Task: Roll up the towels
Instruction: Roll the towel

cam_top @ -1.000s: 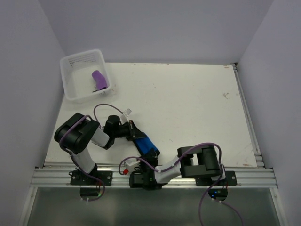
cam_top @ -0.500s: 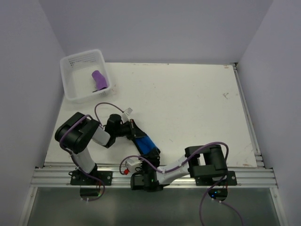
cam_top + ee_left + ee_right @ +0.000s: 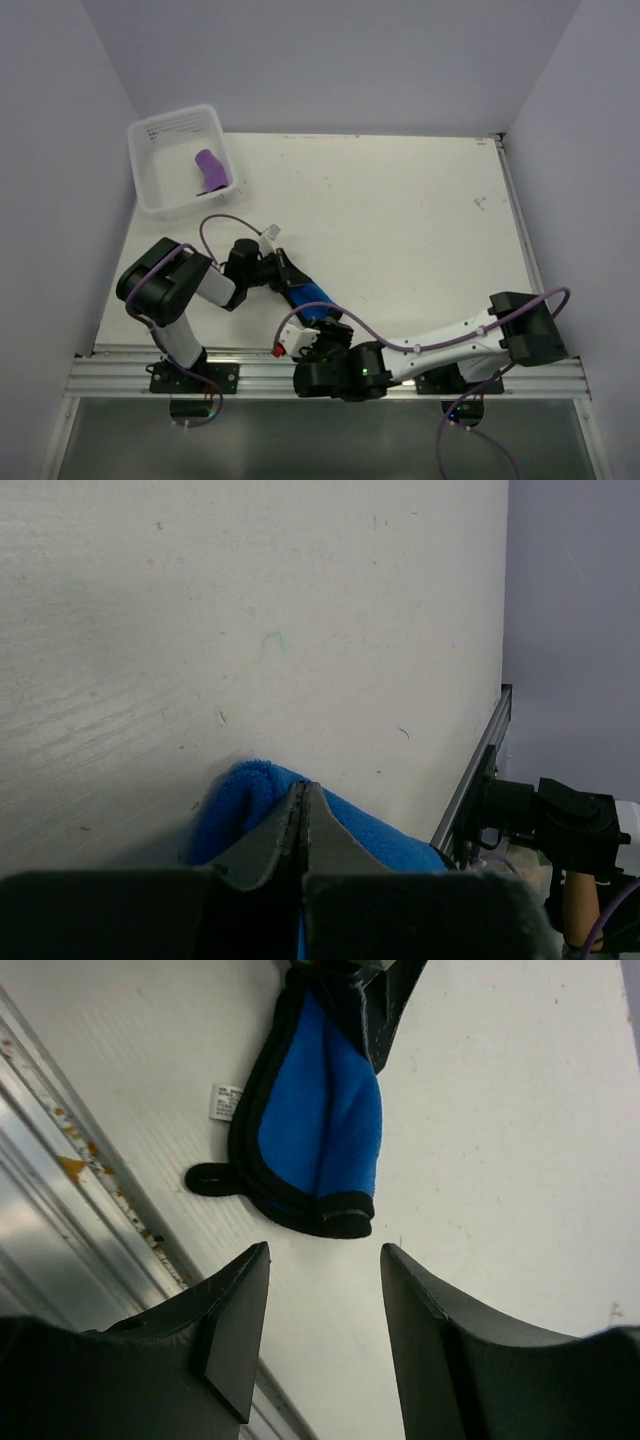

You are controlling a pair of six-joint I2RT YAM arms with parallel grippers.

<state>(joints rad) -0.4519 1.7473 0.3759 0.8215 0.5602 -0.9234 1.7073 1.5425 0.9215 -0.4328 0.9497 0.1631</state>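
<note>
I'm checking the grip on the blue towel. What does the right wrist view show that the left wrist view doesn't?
Only the right wrist view: the blue towel nearly whole, folded, with black edging and a white label, and the open right gripper framing it.
Only the left wrist view: the left gripper seen from behind, its tips closed together on the towel's top, and the wall.
Both: the towel, the left gripper pinching it, and the table.
</note>
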